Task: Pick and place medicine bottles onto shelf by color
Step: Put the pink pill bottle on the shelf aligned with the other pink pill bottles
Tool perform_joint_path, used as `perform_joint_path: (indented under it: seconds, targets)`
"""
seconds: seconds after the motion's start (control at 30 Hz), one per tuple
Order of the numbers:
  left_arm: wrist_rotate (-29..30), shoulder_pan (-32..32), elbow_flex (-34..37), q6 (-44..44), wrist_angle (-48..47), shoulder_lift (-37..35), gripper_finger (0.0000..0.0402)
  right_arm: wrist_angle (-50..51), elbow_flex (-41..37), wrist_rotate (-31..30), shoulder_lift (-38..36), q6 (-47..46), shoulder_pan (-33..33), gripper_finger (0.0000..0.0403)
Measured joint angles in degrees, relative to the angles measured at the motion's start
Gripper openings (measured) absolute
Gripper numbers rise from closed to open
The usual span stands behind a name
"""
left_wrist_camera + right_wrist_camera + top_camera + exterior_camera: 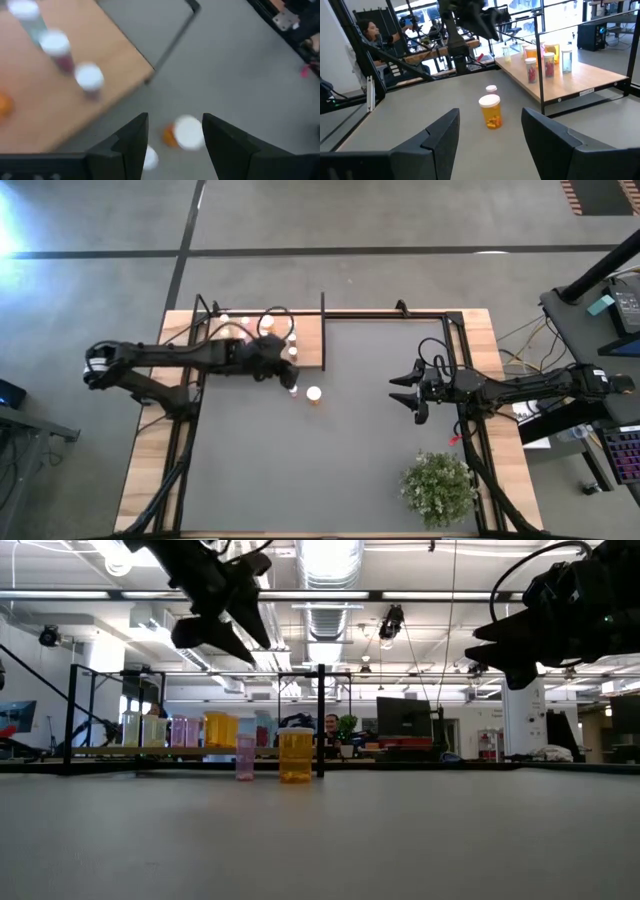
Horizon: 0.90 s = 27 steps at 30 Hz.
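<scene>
Overhead, left gripper (291,376) open above orange bottle (314,394) on grey tabletop (350,440); right gripper (408,392) open.

The dark grey worktop (330,430) carries a light-wood shelf (308,345) in one far corner and a bushy green plant (438,488) near the opposite corner. An orange bottle (314,394) and a pink bottle (293,390) stand on the bare worktop just beside the shelf, while several more white-capped bottles (549,64) stand upright on the shelf.

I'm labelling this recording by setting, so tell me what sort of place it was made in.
Probably a robotics lab in an open-plan industrial workspace. Exposed silver ceiling ducts and strip lights run overhead, desks with dark computer monitors stand behind, and a black metal frame fences the dark grey tabletop.
</scene>
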<state>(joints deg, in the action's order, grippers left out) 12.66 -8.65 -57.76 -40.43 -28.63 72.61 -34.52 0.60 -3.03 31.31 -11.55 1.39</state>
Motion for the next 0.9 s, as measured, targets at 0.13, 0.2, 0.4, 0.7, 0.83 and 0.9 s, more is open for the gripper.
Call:
perform_joint_path:
  seconds: [0.13,0.2,0.4,0.7,0.83,0.9]
  targets:
    - [0.5,4.8,0.0,-11.4,-3.6,-0.3,0.0184,0.1,0.0,0.0,0.0,0.0,0.0,0.0203]
    - [1.7,6.7,0.0,-16.1,-5.6,0.4,0.0200,0.1,0.0,0.0,0.0,0.0,0.0,0.0203]
    - [4.3,9.0,0.0,-24.4,-6.3,6.4,0.0244,0.1,0.0,0.0,0.0,0.0,0.0,0.0203]
    - [7.5,9.0,-1.0,-29.8,-5.8,16.7,0.0249,0.0,0.0,0.0,0.0,0.0,0.0,0.0203]
    - [9.7,9.0,-1.9,-29.8,-5.2,19.5,0.0249,0.0,0.0,0.0,0.0,0.0,0.0,0.0203]
    - [10.5,9.0,-2.1,-29.8,-4.7,20.8,0.0249,0.0,0.0,0.0,0.0,0.0,0.0,0.0203]
